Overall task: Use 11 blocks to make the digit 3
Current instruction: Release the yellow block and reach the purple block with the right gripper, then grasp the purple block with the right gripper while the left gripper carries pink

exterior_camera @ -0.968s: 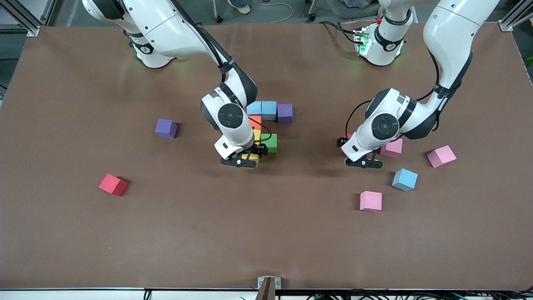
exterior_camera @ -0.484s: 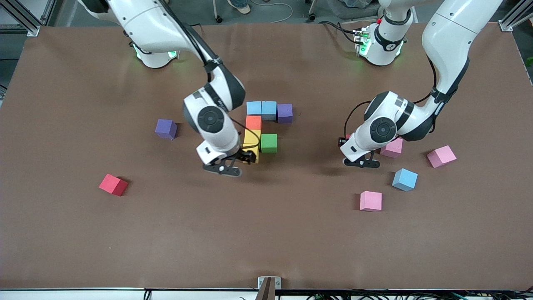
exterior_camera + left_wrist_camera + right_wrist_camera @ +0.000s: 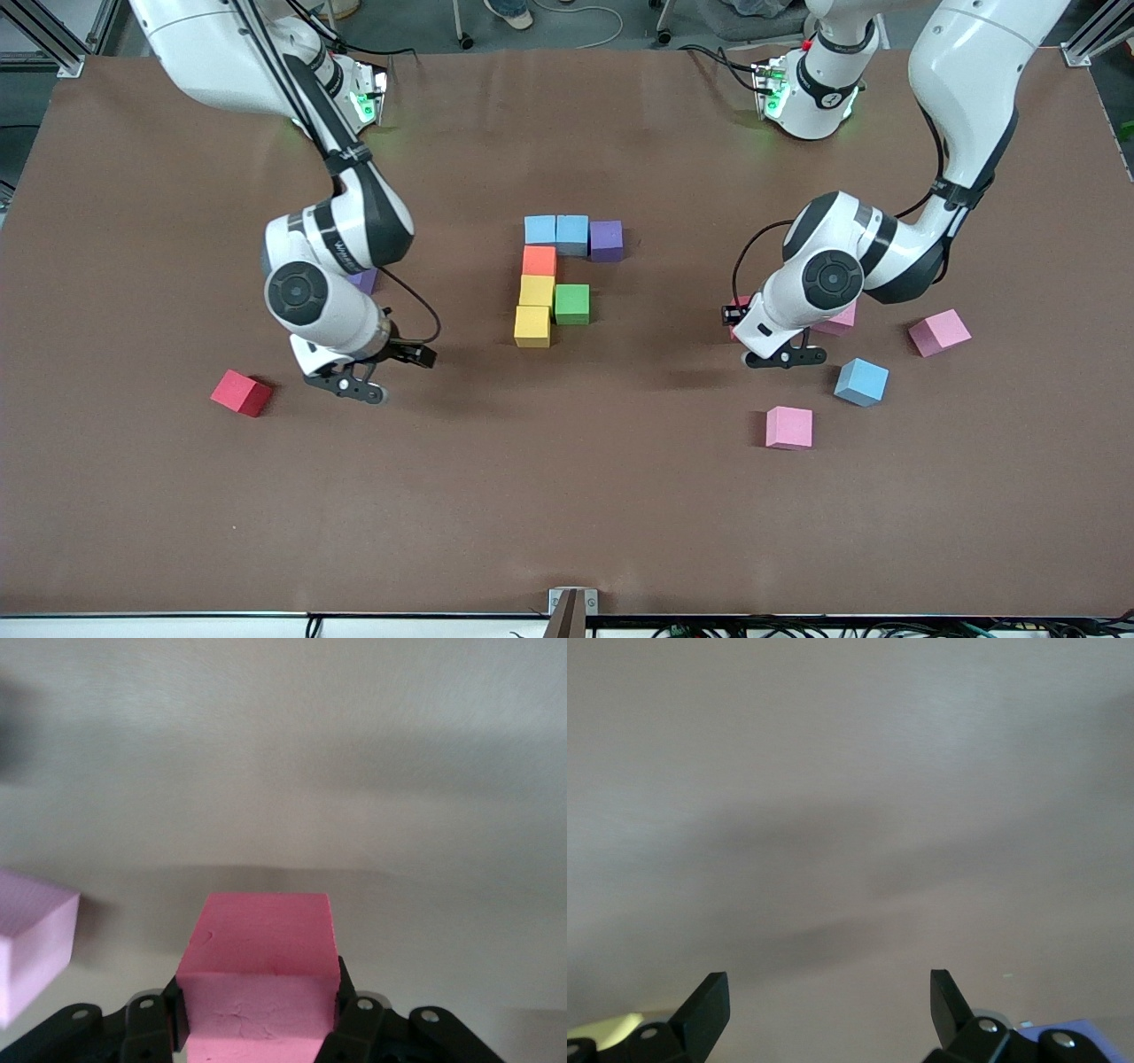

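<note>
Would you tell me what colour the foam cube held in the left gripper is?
Pink; the pink foam cube between the left gripper's jaws shows best in the left wrist view.

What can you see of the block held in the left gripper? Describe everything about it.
The block is a matte foam cube, reddish pink, its front face finely cracked. It sits squarely between the left gripper's black fingers, which are shut on two of its sides. In the front view the arm hides nearly all of it. A pale pink block lies beside it.

Fourteen blocks (image 3: 537, 290) (seven joined, seven apart) and two arms (image 3: 337, 239).
</note>
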Robot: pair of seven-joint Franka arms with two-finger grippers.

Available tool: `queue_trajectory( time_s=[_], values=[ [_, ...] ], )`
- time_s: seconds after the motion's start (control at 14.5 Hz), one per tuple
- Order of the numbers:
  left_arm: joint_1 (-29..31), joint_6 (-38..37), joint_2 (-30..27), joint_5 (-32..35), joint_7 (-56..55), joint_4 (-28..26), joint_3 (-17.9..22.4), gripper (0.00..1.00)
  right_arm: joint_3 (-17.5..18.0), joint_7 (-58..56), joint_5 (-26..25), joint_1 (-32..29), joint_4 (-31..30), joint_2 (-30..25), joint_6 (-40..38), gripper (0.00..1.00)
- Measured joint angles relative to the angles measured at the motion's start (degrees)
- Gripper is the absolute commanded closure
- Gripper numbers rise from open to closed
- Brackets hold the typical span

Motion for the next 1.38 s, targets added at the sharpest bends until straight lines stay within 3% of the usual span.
queue_trajectory(
  time_s=[0.21,0.62,0.97,1.38],
  values=[
    [-0.05,-2.39,-1.16,-0.39,-15.4,2.01,-2.64,0.85,0.27,-1.18,-3.7,-0.42,-10.43,-6.32,2.76,0.0],
    [-0.8,-2.36,-0.87,-6.26,-41.87,1.98,-5.49,0.85,0.47,-3.09,-4.26,-0.96,-28.49,-17.81,9.88,0.0],
    [-1.2,-0.57,-0.11,-8.73,-57.37,2.16,-5.54,0.85,0.38,-9.87,-4.36,-6.09,-37.39,-20.35,17.11,0.0],
    [-4.09,9.55,3.87,-8.18,-78.1,2.26,-5.51,0.85,0.59,-11.71,-4.51,-7.34,-43.84,-20.33,25.72,0.0]
  ],
)
